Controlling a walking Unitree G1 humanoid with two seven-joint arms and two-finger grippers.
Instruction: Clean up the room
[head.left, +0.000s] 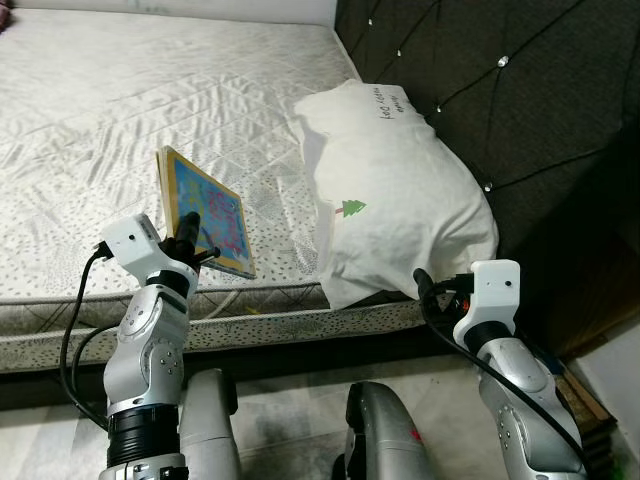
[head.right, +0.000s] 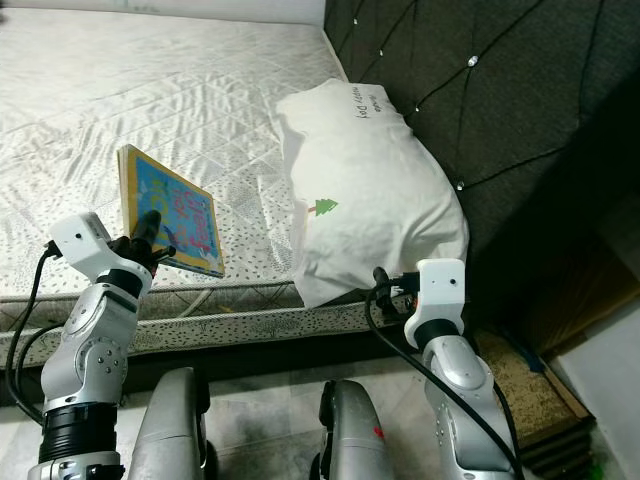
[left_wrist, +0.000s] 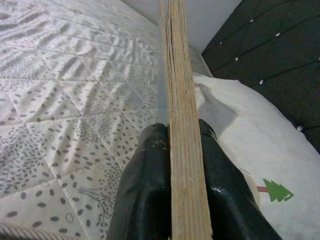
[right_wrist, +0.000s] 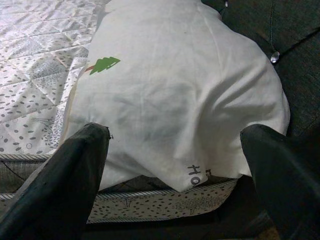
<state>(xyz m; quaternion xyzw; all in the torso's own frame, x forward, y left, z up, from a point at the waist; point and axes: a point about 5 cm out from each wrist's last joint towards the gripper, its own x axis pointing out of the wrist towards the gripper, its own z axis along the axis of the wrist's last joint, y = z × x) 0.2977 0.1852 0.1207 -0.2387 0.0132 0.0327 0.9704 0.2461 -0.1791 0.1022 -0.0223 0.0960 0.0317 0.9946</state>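
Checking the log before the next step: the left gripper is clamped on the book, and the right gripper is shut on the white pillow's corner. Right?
Not quite. The left gripper does clamp the book, but the right wrist view shows the right gripper open, fingers spread before the white pillow, not gripping it.

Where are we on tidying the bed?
Nothing looks put away yet. In hand: the left pincer grips the thick colourful book, lifted on edge above the grey-patterned quilted mattress. Left: the right pincer is open, facing the white tree-print pillow.
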